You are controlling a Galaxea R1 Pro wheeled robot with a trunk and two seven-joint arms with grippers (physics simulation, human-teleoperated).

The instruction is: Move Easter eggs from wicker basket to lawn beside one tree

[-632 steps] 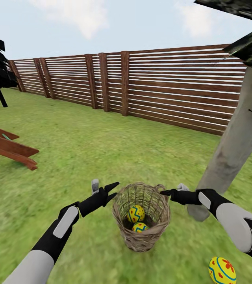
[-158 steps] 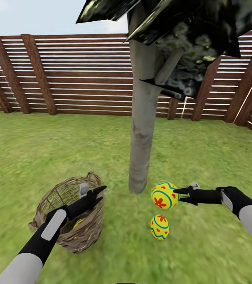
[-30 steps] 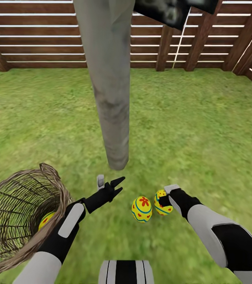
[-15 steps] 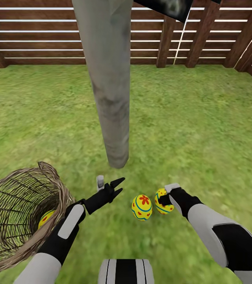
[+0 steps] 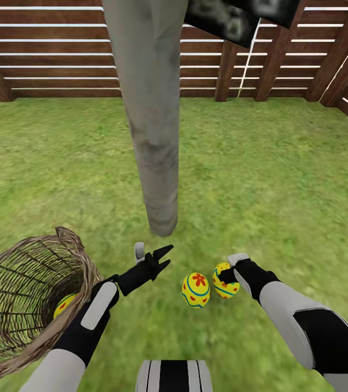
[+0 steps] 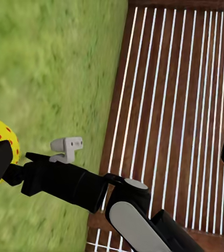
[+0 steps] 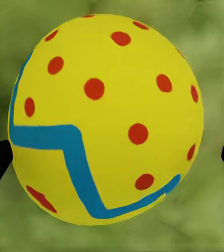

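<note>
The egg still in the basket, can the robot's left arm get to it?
Probably yes. The egg lies low inside the wicker basket, whose mouth is open with nothing over it. The left gripper is open and empty, just beside the rim, so it only needs to swing back.

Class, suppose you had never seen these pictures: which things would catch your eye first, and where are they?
Two bright yellow eggs lie on the grass near the foot of the grey tree trunk: one egg alone, the other egg at the right gripper. A third egg shows inside the wicker basket, low at the left.
</note>
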